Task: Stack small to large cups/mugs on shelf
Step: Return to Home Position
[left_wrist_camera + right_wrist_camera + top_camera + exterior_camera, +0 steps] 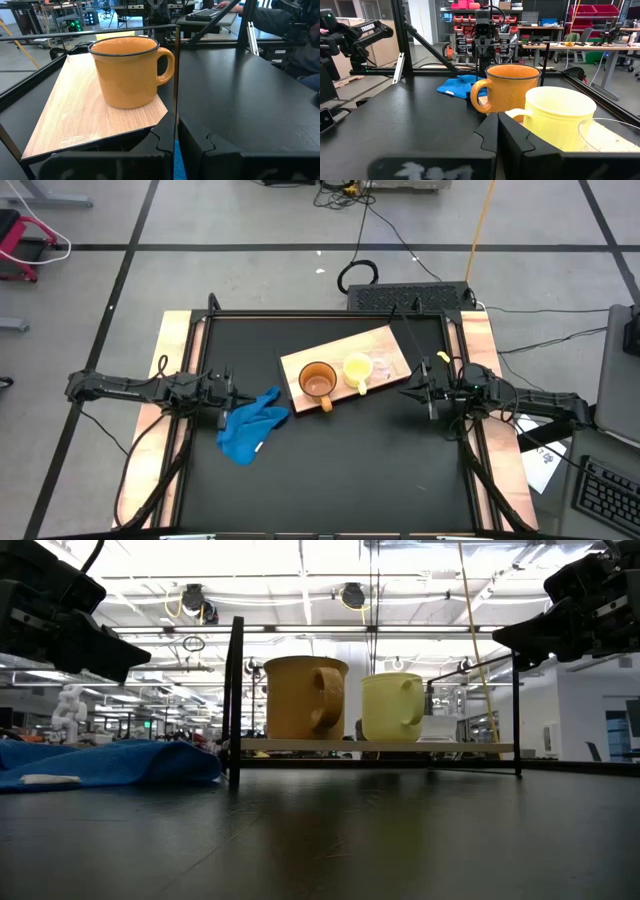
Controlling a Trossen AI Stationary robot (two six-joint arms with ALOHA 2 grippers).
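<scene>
The light-wood shelf board (345, 352) stands raised above the black table on a black frame with legs, slanting. On it stand, upright on their bases, the orange-brown mug (317, 381), the yellow mug (358, 368) and the clear plastic cup (384, 365), side by side. My left gripper (232, 397) hovers shut at the table's left, above the blue cloth, facing the orange mug (129, 71). My right gripper (407, 390) hovers shut at the table's right, just off the board's near right corner, facing the yellow mug (560, 117) and the clear cup (610, 135).
A blue cloth (250, 425) lies crumpled on the table left of the board, under my left gripper. A black frame (236, 700) runs around the table's edges. A bare stretch of table (340, 480) lies toward the near edge.
</scene>
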